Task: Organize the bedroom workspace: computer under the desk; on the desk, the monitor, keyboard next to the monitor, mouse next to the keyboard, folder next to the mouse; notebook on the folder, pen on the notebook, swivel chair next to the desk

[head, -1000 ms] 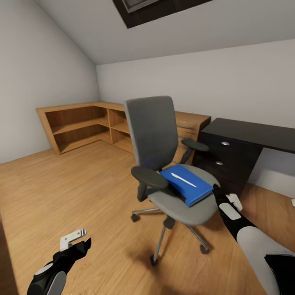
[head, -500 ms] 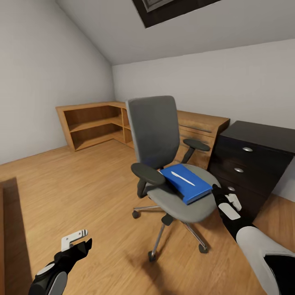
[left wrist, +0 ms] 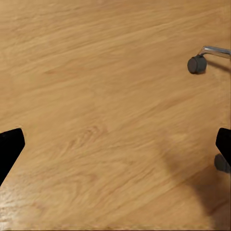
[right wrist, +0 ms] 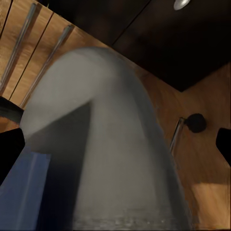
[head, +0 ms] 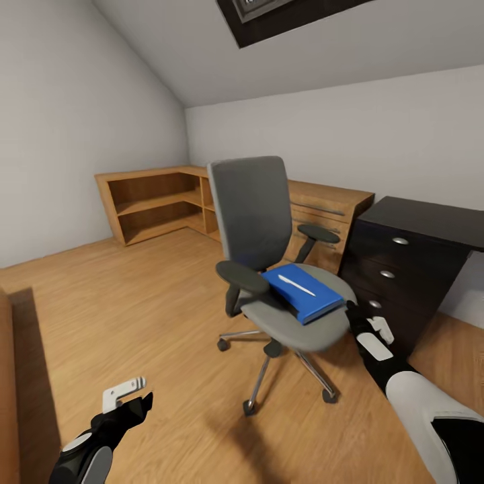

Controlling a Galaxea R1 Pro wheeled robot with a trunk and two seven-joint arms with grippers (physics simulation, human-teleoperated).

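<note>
Head view: grey padded swivel chair (head: pixel 269 269) with tall back, black armrests and chrome five-star base on black castors, standing mid-room on the light wood floor (head: pixel 134 316). Flat bright blue folder (head: pixel 302 294) lying on the seat, toward its right side, with a thin white pen (head: pixel 296 286) resting on top. Behind and right of the chair, the long black surface (head: pixel 430 218) with its black drawers and round silver knobs — near the chair, not touching. Further back against the grey-white wall, a light wooden chest (head: pixel 329 215) with long bar handles and low open wooden shelving (head: pixel 151 205). Dark skylight (head: pixel 269 17) set in the sloped ceiling. Left hand (head: pixel 128 398) low over bare floor, well apart from the chair, white finger showing, nothing in it. Right hand (head: pixel 366 326) just beside the seat's right edge, close to the folder; contact with the seat impossible to judge.

Left wrist view: wood floor below, black fingertips (left wrist: pixel 9 147) at both edges of the picture — spread wide, holding nothing. A black castor (left wrist: pixel 196 64) on a chrome leg nearby.

Right wrist view: blurred grey seat edge (right wrist: pixel 110 144) very close, blue folder corner (right wrist: pixel 24 192) beside it, dark drawer front with a silver knob (right wrist: pixel 181 4) beyond. Black fingertips (right wrist: pixel 10 149) far apart, gripping nothing.
</note>
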